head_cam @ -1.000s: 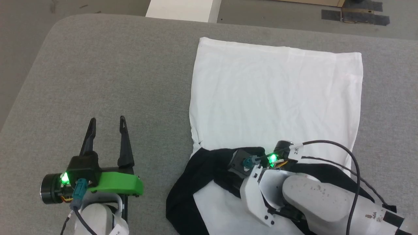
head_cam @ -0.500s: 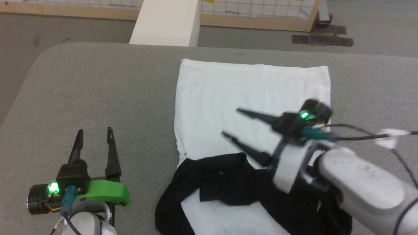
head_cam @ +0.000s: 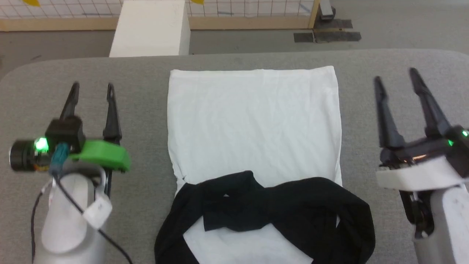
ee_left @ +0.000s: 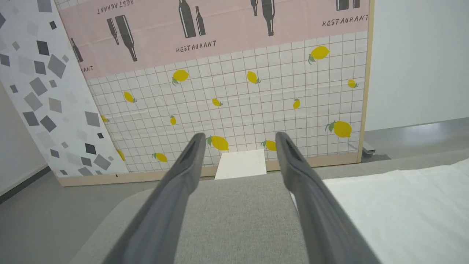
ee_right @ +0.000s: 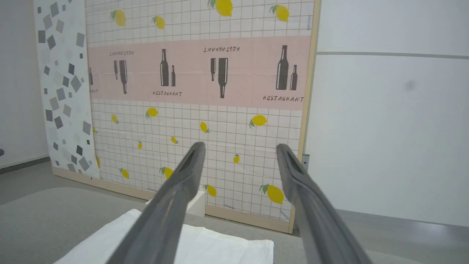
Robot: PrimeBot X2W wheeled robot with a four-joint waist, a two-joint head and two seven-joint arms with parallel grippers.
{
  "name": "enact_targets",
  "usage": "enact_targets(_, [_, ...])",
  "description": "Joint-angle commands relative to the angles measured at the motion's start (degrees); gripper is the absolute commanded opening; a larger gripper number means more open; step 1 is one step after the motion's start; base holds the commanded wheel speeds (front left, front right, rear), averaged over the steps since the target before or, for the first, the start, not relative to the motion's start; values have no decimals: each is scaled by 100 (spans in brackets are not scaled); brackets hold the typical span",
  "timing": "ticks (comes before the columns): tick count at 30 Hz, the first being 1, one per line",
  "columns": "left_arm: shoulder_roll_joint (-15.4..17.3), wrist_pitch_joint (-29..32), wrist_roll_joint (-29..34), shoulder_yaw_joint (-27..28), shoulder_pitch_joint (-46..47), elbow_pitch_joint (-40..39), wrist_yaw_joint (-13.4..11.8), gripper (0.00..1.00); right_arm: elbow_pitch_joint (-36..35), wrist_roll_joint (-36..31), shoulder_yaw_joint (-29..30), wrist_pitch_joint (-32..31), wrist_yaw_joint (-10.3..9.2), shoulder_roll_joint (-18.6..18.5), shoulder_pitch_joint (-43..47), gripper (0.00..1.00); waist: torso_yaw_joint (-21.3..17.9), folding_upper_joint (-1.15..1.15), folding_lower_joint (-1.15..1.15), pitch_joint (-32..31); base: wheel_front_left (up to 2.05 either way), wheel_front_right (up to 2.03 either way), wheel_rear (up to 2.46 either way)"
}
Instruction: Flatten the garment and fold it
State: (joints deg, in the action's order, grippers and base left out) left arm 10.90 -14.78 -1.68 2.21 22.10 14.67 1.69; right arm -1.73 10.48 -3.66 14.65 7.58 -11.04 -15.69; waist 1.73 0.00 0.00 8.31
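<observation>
Two empty grippers flank the garment (head_cam: 253, 124), a thin white cloth shirt with long black sleeves (head_cam: 293, 205).
It lies flat on the grey fabric-covered table (head_cam: 139, 121), its long axis running away from the robot and the sleeves bunched across its near end. The left gripper (head_cam: 91, 90) hovers off its left edge and the right gripper (head_cam: 395, 79) off its right edge, each with dark fingers spread and holding nothing. The right looks slightly nearer; folding likely needs both to reach inward.
</observation>
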Motion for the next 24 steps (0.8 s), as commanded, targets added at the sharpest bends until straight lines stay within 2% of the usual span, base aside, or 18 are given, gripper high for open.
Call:
enact_targets(1, [89, 24, 52, -56, 365, 198, 78, 100, -193, -75, 192, 30, -9, 193, 228, 100, -142, 0, 0, 226, 0, 0, 0])
enact_targets(3, [163, 223, 77, -127, 845, 491, 141, 100, -416, -118, 444, 32, -9, 398, 464, 100, -201, 0, 0, 374, 0, 0, 0])
enact_targets(8, [313, 974, -19, -307, 2164, 1301, 371, 100, -728, -171, 691, 33, -9, 614, 816, 100, -363, 0, 0, 867, 0, 0, 0])
enact_targets(15, [660, 2557, -108, -1096, 4043, 2681, 572, 100, -1051, -252, 750, 34, -9, 707, 646, 100, -657, 0, 0, 1721, 0, 0, 0])
enact_targets(20, [834, 3633, -889, -2001, 4899, 3307, 578, 100, -1056, -348, 548, 34, -9, 693, 391, 100, -937, 0, 0, 2166, 0, 0, 0])
enact_targets(24, [1157, 4704, -1632, -2674, 5317, 3557, 579, 100, -1039, -353, 479, 34, -9, 699, 221, 100, -1130, 0, 0, 2444, 0, 0, 0])
